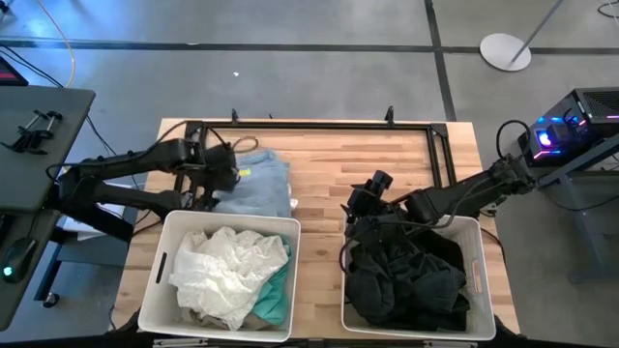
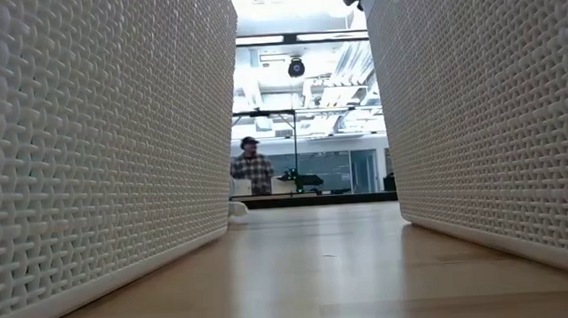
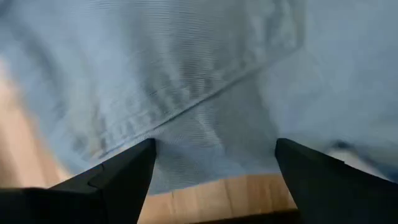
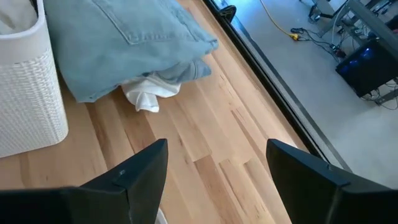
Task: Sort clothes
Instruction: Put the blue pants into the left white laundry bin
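A pale blue-grey garment (image 1: 259, 184) lies bunched on the table behind the left white basket (image 1: 164, 261), with a white cloth (image 4: 146, 96) sticking out from under its right edge. My left gripper (image 3: 214, 155) is open and points down over the garment's left part (image 1: 221, 186), one finger on either side of a seamed fold (image 3: 186, 106). White and teal clothes (image 1: 237, 275) lie in the left basket, and black and charcoal clothes (image 1: 406, 275) in the right basket (image 1: 479, 280). My right gripper (image 4: 217, 155) is open and empty above the right basket's far left corner (image 1: 363, 208). My left gripper comes at the pale blue-grey garment from above, near its near edge (image 3: 205, 168). I cannot tell whether its open fingertips (image 3: 146, 155) touch the cloth. The garment lies on the table.
A black metal frame (image 1: 319, 126) runs along the table's far edge. Bare wood (image 1: 319, 222) lies between the two baskets and right of the garment. In the low view both basket walls (image 2: 92, 142) close in the sides, and a person (image 2: 252, 166) stands far off in the room.
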Robot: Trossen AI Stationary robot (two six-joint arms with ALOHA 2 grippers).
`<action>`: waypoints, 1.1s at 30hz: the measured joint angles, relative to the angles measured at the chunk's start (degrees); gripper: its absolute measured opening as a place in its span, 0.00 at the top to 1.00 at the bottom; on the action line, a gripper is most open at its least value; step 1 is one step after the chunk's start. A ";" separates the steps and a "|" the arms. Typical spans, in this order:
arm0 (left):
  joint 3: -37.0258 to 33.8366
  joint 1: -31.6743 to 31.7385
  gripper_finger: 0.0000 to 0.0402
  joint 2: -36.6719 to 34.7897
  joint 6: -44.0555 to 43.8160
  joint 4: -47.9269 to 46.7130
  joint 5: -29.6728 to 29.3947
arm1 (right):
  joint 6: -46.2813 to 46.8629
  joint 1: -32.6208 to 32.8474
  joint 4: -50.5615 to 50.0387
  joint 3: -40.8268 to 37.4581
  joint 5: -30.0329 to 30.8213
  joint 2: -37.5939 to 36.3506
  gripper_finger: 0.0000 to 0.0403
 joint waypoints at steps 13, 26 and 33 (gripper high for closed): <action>-13.64 -10.19 0.20 0.00 3.36 23.10 -3.86 | 0.04 0.01 0.00 0.00 -0.33 0.00 0.36; -24.80 -8.69 0.20 2.25 1.95 40.95 -2.52 | -0.03 0.01 0.00 0.00 -0.33 0.00 0.36; -23.37 -6.70 0.26 9.04 -1.66 40.31 -2.68 | -0.03 0.01 0.00 0.00 -0.38 0.00 0.36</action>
